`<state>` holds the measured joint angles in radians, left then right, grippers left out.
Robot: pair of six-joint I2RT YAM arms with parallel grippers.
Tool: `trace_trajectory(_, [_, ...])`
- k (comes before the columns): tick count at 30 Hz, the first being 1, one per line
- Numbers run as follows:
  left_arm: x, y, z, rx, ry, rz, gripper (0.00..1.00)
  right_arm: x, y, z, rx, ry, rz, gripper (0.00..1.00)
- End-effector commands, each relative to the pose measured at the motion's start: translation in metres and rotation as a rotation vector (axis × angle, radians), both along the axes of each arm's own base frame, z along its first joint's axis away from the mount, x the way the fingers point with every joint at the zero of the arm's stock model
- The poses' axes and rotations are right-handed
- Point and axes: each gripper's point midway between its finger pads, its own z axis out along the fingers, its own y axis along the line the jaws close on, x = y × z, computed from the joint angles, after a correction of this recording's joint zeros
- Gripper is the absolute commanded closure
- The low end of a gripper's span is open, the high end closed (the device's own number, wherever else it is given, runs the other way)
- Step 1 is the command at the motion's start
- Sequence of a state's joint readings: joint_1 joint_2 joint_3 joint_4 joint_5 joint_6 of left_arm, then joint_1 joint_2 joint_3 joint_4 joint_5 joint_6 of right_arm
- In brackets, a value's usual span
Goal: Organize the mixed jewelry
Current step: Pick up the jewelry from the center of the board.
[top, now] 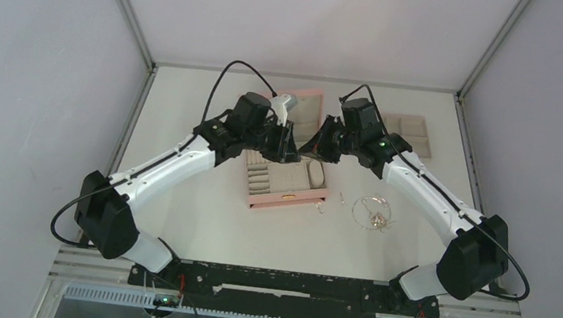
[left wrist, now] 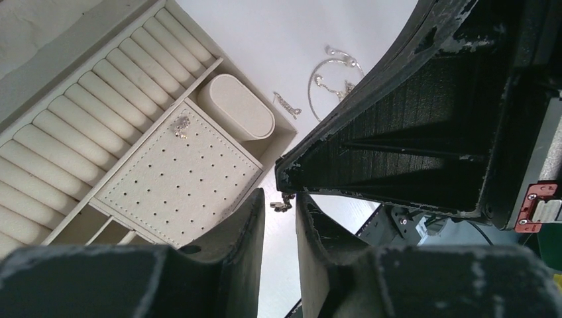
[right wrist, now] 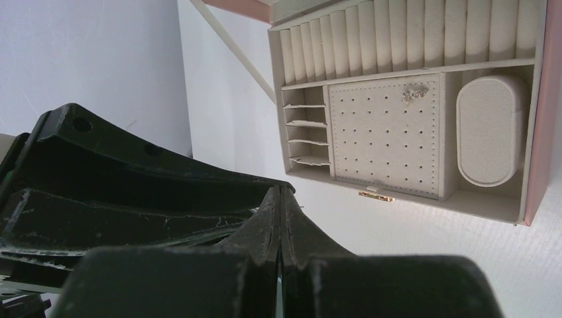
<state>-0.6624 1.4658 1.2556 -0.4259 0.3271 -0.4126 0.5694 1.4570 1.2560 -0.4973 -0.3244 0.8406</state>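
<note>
A tiny silver piece (left wrist: 282, 205) is hanging in the air at the tip of the right pincer (left wrist: 286, 179), whose jaws are pressing flat together and appear to be pinching it. In the right wrist view that pincer's own fingers are hiding the piece. It is sitting in the narrow gap of the left pincer (left wrist: 280, 197), whose jaws are standing a little apart on either side of it; whether either finger is touching it is too fine to make out. The two pincers are meeting tip to tip above the open pink box (top: 290, 197).

Below the left pincer, a second sparkling bit (left wrist: 180, 124) is lying on the box's perforated panel, near the corner by the oval cushion (left wrist: 236, 106). Out past the right pincer's tip, a short silver bar (left wrist: 287, 103) is lying on the white surface (top: 200, 214). The looped chain necklace (top: 372, 212) is lying farther that way, with small bits inside it blurring together. In the left wrist view the right pincer's finger is cutting off part of the loop. A beige tray (top: 409, 133) is sitting behind the right arm, partly covered by it.
</note>
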Motion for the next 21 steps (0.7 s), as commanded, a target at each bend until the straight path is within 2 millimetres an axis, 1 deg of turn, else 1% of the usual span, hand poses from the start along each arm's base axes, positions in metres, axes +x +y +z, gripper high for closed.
trace_trajectory(1, [0.0013, -0.0020, 0.0247, -0.072, -0.054, -0.001, 0.72, 0.0081, 0.0063, 0.0213, 0.051, -0.051, 0.001, 1.00])
trace_trajectory(7, [0.0030, -0.0004, 0.0285, -0.081, -0.057, 0.014, 0.72, 0.0081, 0.0068, 0.0214, 0.053, -0.051, 0.004, 1.00])
trace_trajectory(14, [0.0022, -0.0008, 0.0256, -0.100, -0.043, 0.015, 0.78, 0.0060, 0.0087, 0.0216, 0.054, -0.051, 0.014, 1.00])
trace_trajectory(21, [0.0062, 0.0046, 0.0273, -0.104, -0.050, 0.042, 0.79, 0.0032, 0.0120, 0.0199, 0.056, -0.046, 0.032, 1.00])
